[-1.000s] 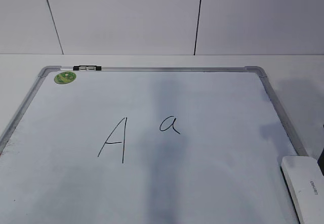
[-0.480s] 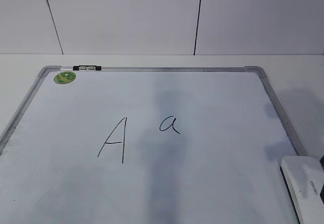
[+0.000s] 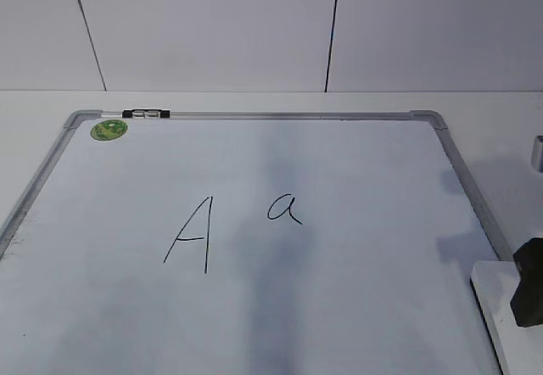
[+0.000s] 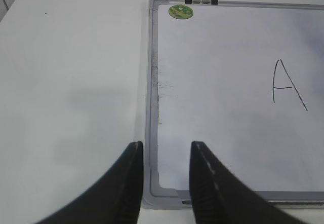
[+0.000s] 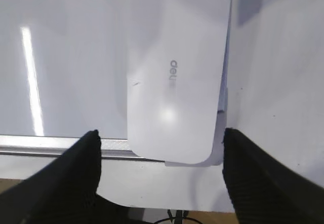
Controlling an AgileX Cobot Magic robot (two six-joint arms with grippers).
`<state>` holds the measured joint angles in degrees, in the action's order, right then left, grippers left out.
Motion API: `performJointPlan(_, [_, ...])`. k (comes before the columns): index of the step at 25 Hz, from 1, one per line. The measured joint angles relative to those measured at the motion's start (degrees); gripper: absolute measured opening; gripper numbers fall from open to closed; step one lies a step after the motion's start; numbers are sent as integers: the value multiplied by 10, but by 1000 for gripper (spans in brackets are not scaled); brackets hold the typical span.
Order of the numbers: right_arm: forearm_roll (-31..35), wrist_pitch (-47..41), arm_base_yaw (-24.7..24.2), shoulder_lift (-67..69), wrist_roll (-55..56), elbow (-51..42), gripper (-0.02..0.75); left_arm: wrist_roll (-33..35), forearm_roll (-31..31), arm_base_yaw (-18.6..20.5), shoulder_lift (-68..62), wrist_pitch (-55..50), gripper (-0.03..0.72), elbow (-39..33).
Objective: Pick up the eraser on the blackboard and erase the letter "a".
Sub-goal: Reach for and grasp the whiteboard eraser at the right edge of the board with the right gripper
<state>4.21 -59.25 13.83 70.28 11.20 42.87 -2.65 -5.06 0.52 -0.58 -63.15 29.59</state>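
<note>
The blackboard (image 3: 373, 171) is a white board in a silver-grey frame, lying flat. The small cursive letter "a" (image 3: 285, 209) is near its middle, right of a taller capital "A" (image 3: 191, 235). The white eraser (image 3: 495, 303) lies on the board's near right corner. In the right wrist view the eraser (image 5: 177, 67) overlaps the frame. My right gripper (image 5: 161, 135) is open wide, with one finger on each side of the eraser's near end, not touching it. One of its black fingers (image 3: 528, 283) shows in the exterior view. My left gripper (image 4: 166, 145) is open and empty above the board's near left corner.
A round green sticker (image 3: 109, 129) and a small clip (image 3: 146, 114) sit at the board's far left corner. White table (image 4: 71, 82) surrounds the board, with a white wall (image 3: 212, 27) behind. The table's near edge (image 5: 167, 203) is just behind the right gripper.
My right gripper has come into the exterior view at the right edge and now covers part of the eraser. The eraser, board and letters stay where they were.
</note>
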Motion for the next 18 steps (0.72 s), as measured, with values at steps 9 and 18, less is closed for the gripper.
performJointPlan(9, [0,5,0,34,-7,0,593,0,0,0,0,0,235,0])
performJointPlan(18, [3,4,0,60,-31,0,676,0,0,0,0,0,235,0])
